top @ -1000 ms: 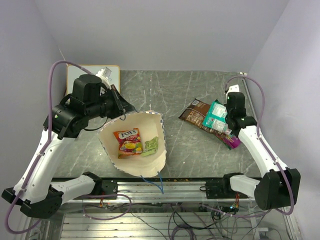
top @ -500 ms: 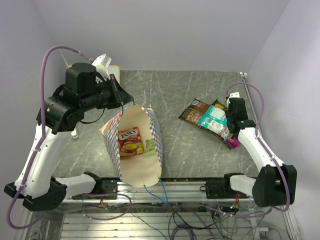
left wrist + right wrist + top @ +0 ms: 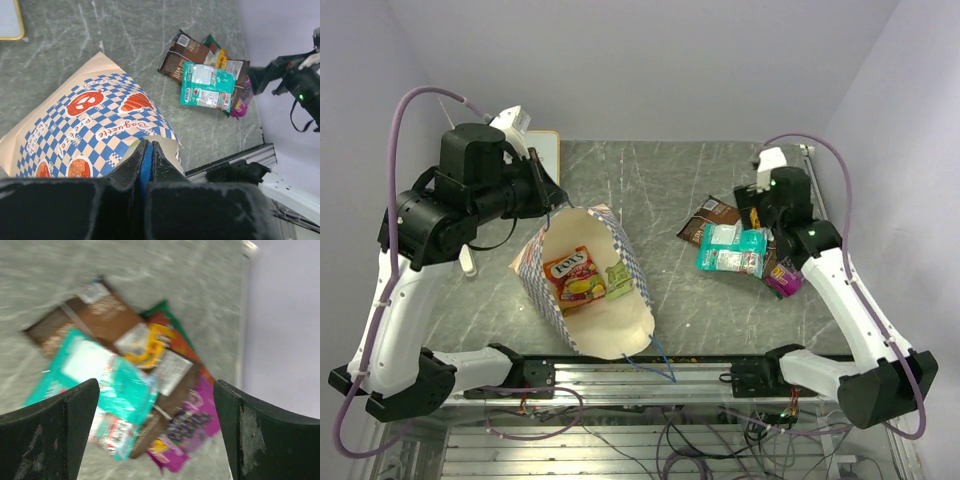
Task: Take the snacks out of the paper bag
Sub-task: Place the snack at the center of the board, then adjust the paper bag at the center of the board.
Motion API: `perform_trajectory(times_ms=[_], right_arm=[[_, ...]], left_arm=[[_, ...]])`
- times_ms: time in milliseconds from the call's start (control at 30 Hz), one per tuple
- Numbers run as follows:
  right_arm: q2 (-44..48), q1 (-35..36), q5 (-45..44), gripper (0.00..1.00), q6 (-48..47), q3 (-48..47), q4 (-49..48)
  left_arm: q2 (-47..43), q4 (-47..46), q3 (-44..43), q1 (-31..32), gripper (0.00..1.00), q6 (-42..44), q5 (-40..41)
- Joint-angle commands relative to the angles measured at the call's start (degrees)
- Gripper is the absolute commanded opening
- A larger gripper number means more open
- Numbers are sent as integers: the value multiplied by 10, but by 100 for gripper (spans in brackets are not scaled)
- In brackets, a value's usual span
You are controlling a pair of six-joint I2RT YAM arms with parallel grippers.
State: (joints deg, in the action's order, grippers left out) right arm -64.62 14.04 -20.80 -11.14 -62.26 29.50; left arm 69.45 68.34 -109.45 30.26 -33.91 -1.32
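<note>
The paper bag (image 3: pixel 625 330) lies tilted with its mouth up, its checkered side (image 3: pixel 95 120) facing the left wrist view. My left gripper (image 3: pixel 552 203) (image 3: pixel 145 145) is shut on the bag's far handle, with blue showing between the fingers. Inside the bag lie an orange-red candy packet (image 3: pixel 572 277) and a small green packet (image 3: pixel 617 281). At the right, a teal packet (image 3: pixel 730 250) (image 3: pixel 100 375) rests on a brown bag (image 3: pixel 705 222) (image 3: pixel 95 315), beside a purple packet (image 3: pixel 784 278) (image 3: pixel 192 430). My right gripper (image 3: pixel 757 212) (image 3: pixel 156 390) hovers open over this pile, holding nothing.
A small whiteboard (image 3: pixel 545 150) (image 3: pixel 10 20) lies at the back left behind the left arm. A blue cord handle (image 3: pixel 660 360) trails over the metal rail (image 3: pixel 700 365) at the table's near edge. The side wall stands close on the right.
My right gripper has opened, let go of the teal packet onto the pile and risen. My left gripper has lifted the bag's far handle, tipping the bag and shifting the packets inside.
</note>
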Motion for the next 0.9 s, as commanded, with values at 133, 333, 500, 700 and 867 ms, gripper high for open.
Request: perform_trajectory(times_ms=[133, 333, 500, 700, 867], right_arm=[[9, 128, 185, 99, 128, 12, -38], [-15, 151, 241, 100, 189, 28, -41], [4, 154, 257, 100, 172, 59, -52], [-27, 173, 345, 100, 235, 113, -121], [-60, 192, 380, 95, 255, 117, -145]], left_arm=[[17, 65, -75, 3, 7, 39, 120], [51, 102, -151, 3, 7, 76, 179], [99, 132, -239, 3, 7, 133, 197], [91, 50, -141, 3, 7, 184, 64], [74, -89, 30, 3, 7, 104, -85]])
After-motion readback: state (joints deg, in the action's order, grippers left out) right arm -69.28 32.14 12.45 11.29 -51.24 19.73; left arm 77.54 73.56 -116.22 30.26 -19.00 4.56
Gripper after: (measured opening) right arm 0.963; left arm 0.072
